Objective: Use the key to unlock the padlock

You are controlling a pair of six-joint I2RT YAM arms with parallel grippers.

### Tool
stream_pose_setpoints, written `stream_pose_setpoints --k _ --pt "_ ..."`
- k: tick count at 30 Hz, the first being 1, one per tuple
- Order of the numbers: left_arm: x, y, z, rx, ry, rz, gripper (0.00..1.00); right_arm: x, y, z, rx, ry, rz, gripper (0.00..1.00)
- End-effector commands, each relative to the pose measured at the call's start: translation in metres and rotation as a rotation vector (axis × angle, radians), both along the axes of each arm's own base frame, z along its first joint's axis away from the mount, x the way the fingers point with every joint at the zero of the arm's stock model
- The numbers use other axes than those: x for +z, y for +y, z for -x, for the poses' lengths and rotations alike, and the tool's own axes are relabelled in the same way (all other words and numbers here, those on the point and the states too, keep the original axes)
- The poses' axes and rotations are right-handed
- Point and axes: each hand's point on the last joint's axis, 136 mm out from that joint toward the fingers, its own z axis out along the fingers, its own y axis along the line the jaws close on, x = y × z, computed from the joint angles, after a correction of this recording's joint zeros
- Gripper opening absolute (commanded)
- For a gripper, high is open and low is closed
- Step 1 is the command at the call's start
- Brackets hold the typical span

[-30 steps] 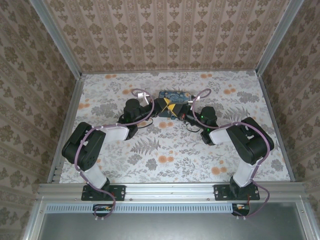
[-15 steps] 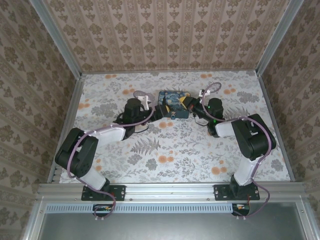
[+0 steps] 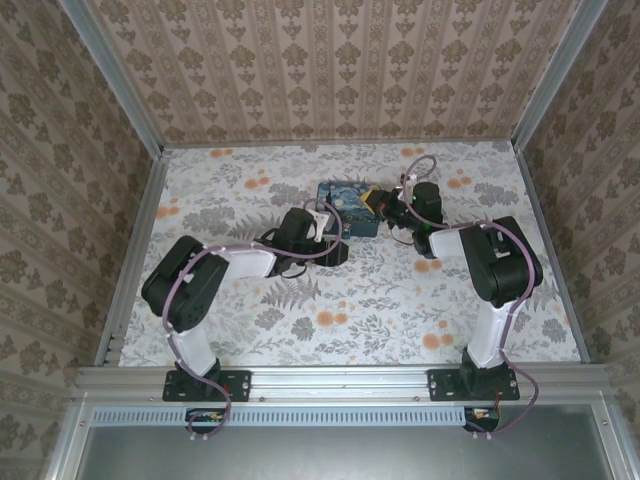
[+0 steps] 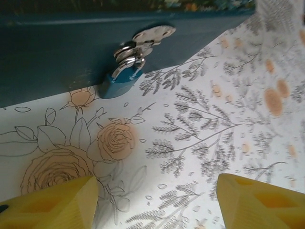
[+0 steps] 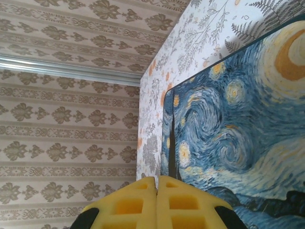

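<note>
A small padlock (image 4: 120, 80) with a blue body and a silver shackle hangs from the metal hasp (image 4: 153, 34) on the front wall of the blue tin (image 4: 52, 57). Its bottom corner rests on the flowered table. Silver pieces crowd round the shackle, and I cannot make out a key among them. My left gripper (image 4: 155, 205) hangs open a short way in front of the padlock, with nothing between its yellow fingers (image 4: 52, 202). Over the right end of the tin's painted lid (image 5: 238, 129), my right gripper (image 5: 157, 180) is shut. From above, the left gripper (image 3: 335, 250) sits before the tin (image 3: 345, 200) and the right gripper (image 3: 376, 201) at its right end.
The tin stands at the far middle of the flowered table (image 3: 340, 310). Patterned walls (image 3: 330, 70) close in the back and both sides. A metal rail (image 3: 340, 380) runs along the near edge, by the arm bases.
My left gripper has opened and drawn back from the tin's left end to its front side. My right arm has swung farther back and right, staying shut at the tin's right end.
</note>
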Motion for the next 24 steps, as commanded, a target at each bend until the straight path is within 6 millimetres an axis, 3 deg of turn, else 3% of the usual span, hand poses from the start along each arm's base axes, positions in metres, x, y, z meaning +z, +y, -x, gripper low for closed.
stream_pose_setpoints --k 1,13,24 --pt "0.011 -0.015 -0.017 -0.046 -0.122 0.0 0.66 -0.008 0.003 -0.004 0.032 0.015 0.022 0.0" --pt "-0.007 -0.023 -0.048 -0.016 -0.217 -0.034 0.63 -0.031 -0.001 -0.009 0.029 0.08 0.033 0.0" --pt "-0.018 -0.038 -0.058 -0.009 -0.236 0.01 0.6 -0.044 -0.006 -0.009 0.024 0.12 0.055 0.0"
